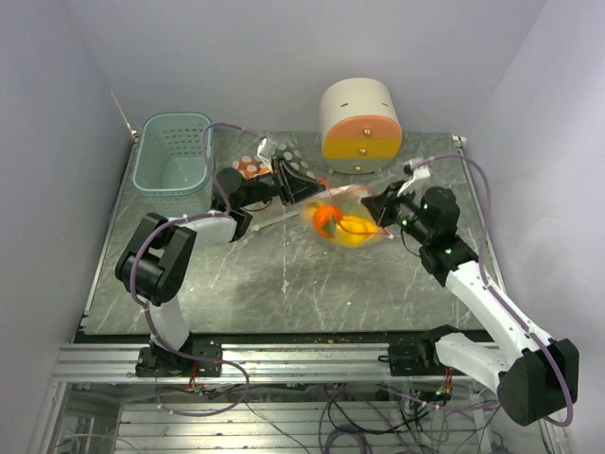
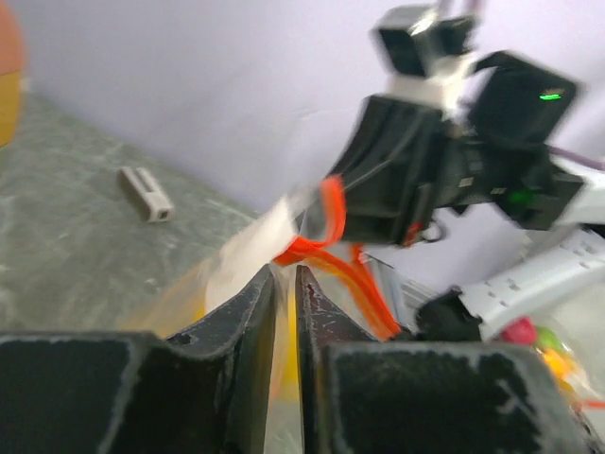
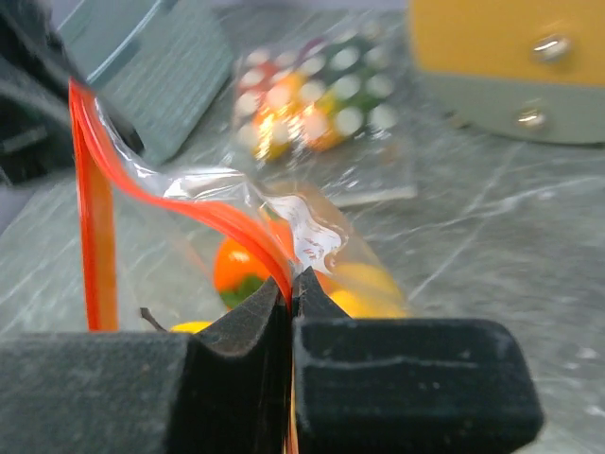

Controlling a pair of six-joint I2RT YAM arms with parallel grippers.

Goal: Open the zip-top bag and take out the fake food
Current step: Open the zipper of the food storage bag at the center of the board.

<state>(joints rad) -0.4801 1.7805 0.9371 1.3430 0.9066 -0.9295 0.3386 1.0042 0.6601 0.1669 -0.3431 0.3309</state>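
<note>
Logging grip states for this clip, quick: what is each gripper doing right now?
Left gripper: opening, letting go of one edge of the zip-top bag.
Right gripper: closed, pinching the bag's other edge.

The left arm [image 1: 156, 260] and the right arm [image 1: 492, 307] are both made of white tubes joined by big round black parts. A thin purple cable [image 1: 232, 124] loops along each one. A tiny green light [image 2: 548, 95] glows on the right arm's black wrist, and the fingers [image 3: 236, 369] are black wedges.

Bright, even light; blurred wrist views
</note>
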